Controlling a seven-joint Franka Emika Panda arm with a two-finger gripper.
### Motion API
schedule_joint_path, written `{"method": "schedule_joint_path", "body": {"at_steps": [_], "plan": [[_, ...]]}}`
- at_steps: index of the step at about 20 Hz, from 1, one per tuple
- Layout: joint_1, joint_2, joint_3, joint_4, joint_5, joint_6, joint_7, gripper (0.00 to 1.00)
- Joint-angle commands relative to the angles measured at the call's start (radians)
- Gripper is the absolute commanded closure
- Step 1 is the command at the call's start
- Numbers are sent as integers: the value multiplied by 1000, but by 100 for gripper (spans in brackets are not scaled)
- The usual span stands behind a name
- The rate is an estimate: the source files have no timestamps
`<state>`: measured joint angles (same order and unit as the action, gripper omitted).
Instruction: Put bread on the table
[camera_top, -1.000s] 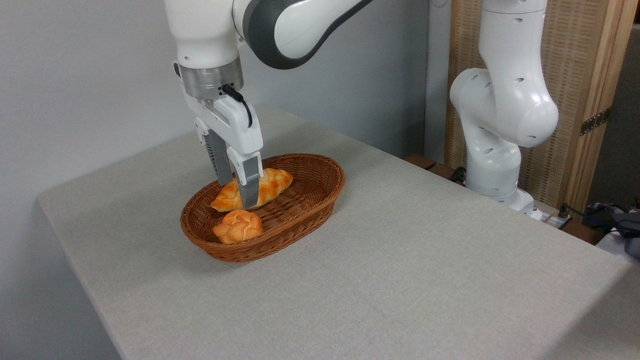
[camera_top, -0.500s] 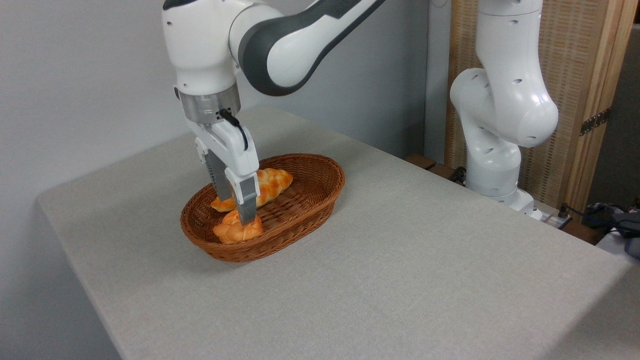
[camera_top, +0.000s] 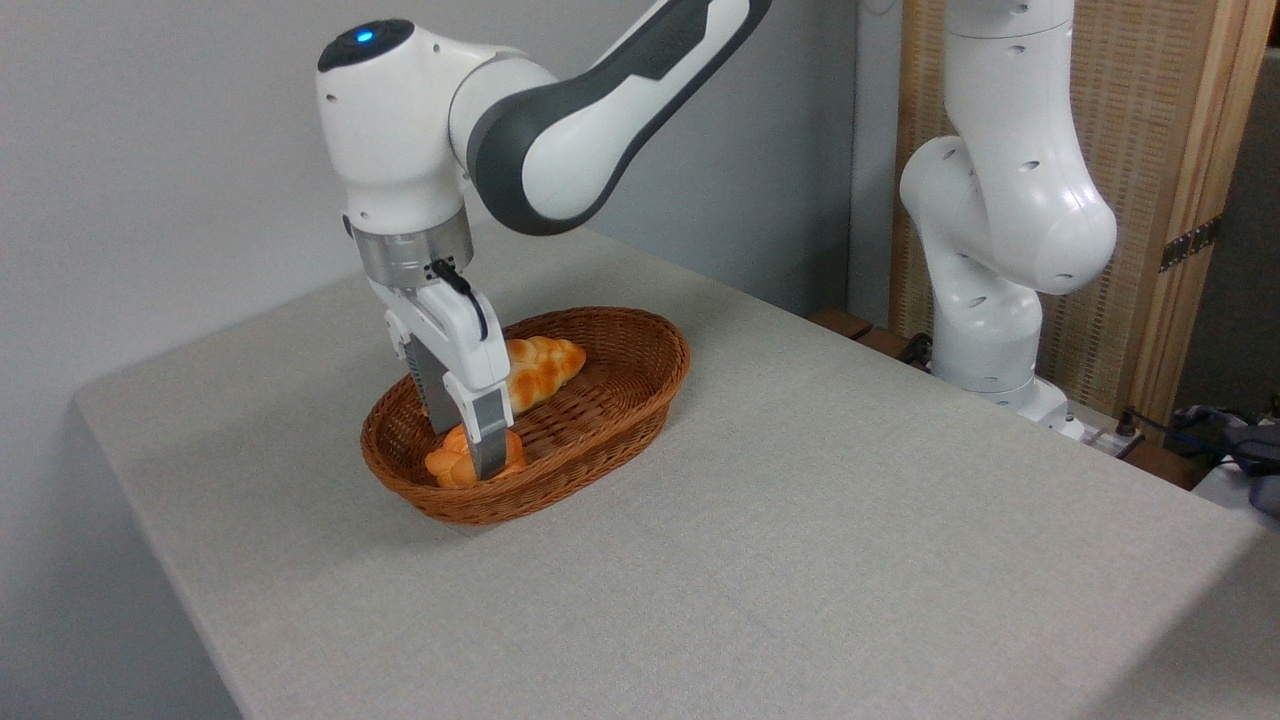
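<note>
The bread (camera_top: 447, 464), a small orange-golden knobbly bun, lies at the near left end of the brown wicker basket (camera_top: 610, 420). My gripper (camera_top: 465, 450) is down inside the basket, open, with one finger on each side of the bun. The near finger (camera_top: 487, 438) covers the bun's middle; the far finger is mostly in view behind it. I cannot tell whether the fingers touch the bun. The table (camera_top: 800, 560) has a grey-beige cloth surface.
A longer, paler braided loaf (camera_top: 540, 365) lies further back in the basket, just right of my gripper. The arm's white base (camera_top: 985, 330) stands at the table's far right edge, before a wooden screen (camera_top: 1170, 200). Cables lie at the far right.
My gripper has moved almost straight down, from above the small bun to straddling it. Both breads stay in place.
</note>
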<state>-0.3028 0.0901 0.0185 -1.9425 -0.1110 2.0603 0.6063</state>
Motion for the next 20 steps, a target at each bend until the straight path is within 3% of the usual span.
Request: {"method": "schedule_joint_path", "body": {"at_steps": [1,7,9,10,11,20], "plan": [[-7,7,1,-1,16,21,0,0],[-7,8,0,-3,43,18,-2,1],[-9,8,0,-3,54,14,-2,31],[-7,8,0,-3,54,12,-2,58],[-7,8,0,-4,54,12,-2,67],[-7,6,0,-3,54,12,-2,72]]}}
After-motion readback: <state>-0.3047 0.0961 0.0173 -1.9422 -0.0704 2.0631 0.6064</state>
